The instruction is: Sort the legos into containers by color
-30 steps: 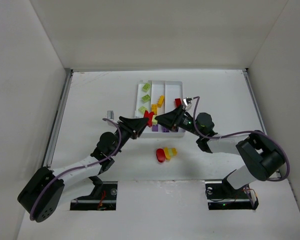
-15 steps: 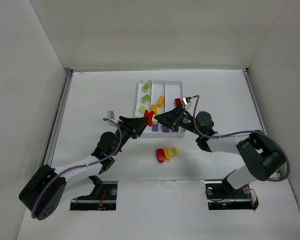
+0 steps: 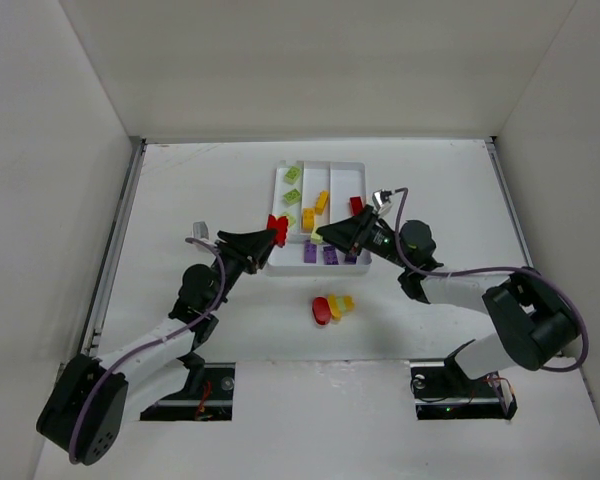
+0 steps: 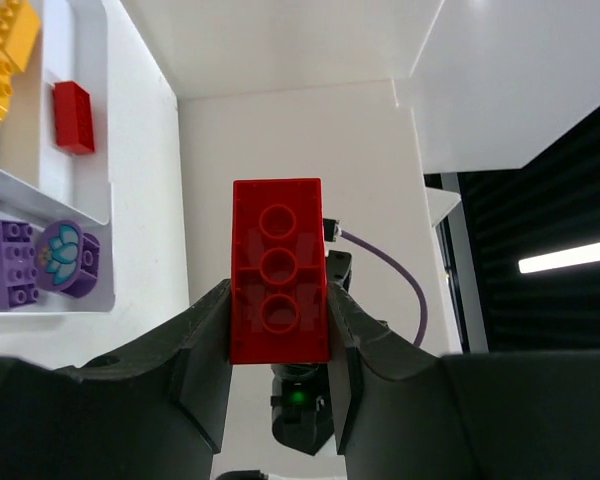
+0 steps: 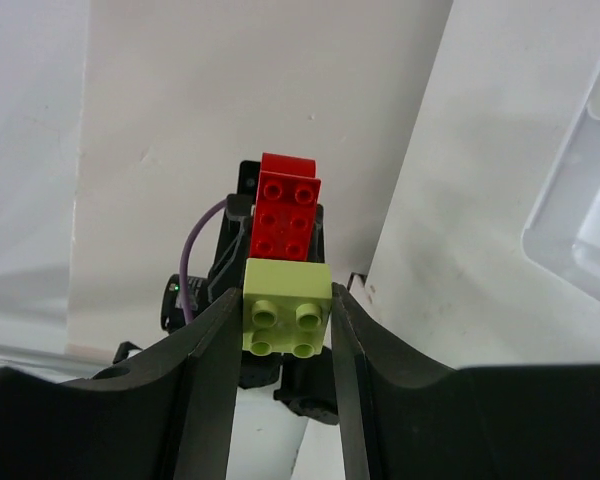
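My left gripper [image 3: 269, 233] is shut on a red lego [image 3: 277, 224] and holds it in the air by the left edge of the white tray [image 3: 330, 163]. In the left wrist view the red lego [image 4: 278, 270] sits between the fingers, underside facing the camera. Over the tray's front part my right gripper [image 3: 324, 233] is shut on a light green lego [image 5: 286, 320]. The red lego [image 5: 287, 215] shows just beyond it, apart from it. The tray's sections hold green legos [image 3: 291, 196], yellow ones [image 3: 321, 200], a red one [image 3: 356, 204] and purple ones [image 3: 330, 255].
A small cluster with a red lego [image 3: 322, 311] and a yellow lego [image 3: 341, 303] lies on the table in front of the tray. White walls close in the table at the back and both sides. The arm bases stand at the near edge.
The two grippers met at a joined red and green stack. The right one closed, and the left has drawn away to the left with the red lego, leaving the green one in the right.
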### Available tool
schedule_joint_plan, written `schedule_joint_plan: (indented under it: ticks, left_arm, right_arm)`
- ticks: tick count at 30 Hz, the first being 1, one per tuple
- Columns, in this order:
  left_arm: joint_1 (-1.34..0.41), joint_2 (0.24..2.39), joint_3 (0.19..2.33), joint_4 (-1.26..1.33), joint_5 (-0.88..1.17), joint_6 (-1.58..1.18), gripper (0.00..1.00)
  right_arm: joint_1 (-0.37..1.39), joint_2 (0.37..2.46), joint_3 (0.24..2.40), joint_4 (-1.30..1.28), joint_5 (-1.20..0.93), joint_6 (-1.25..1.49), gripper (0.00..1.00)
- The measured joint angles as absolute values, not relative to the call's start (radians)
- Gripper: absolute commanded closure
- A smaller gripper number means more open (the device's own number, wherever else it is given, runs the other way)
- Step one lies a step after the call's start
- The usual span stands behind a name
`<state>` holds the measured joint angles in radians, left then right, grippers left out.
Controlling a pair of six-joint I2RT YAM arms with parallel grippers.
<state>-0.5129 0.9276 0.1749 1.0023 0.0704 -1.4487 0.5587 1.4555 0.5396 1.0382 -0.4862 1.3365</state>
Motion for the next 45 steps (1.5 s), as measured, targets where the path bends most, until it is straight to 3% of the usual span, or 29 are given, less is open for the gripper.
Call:
schedule_joint_plan:
  ticks: [8,28,31,37,42,45]
  left_arm:
    - [-0.422,0.876,0.157,0.937,0.097,-1.41,0.8]
    - [-0.35,0.899,0.18,0.819,0.147,-1.192,0.79]
    - [-0.347,0.913,0.18,0.826,0.157,-1.188,0.79]
    - [-0.345,0.944,0.18,0.85,0.17,-1.189,0.79]
    - [-0.339,0.953,0.18,0.869,0.184,-1.194,0.79]
    - [-0.339,0.963,0.18,0.89,0.185,-1.211,0.79]
  right_arm:
    - [0.551,1.549,0.615,0.965,-0.485,1.304,0.67]
    - [0.549,2.035,1.409,0.167,-0.196,0.958,0.63]
    - [0.549,2.074,1.482,0.101,-0.172,0.929,0.57]
    - [0.549,2.115,1.549,0.028,-0.153,0.912,0.37]
    - [0.549,2.108,1.549,0.023,-0.154,0.911,0.32]
    - [0.549,2.03,1.44,0.067,-0.171,0.916,0.29]
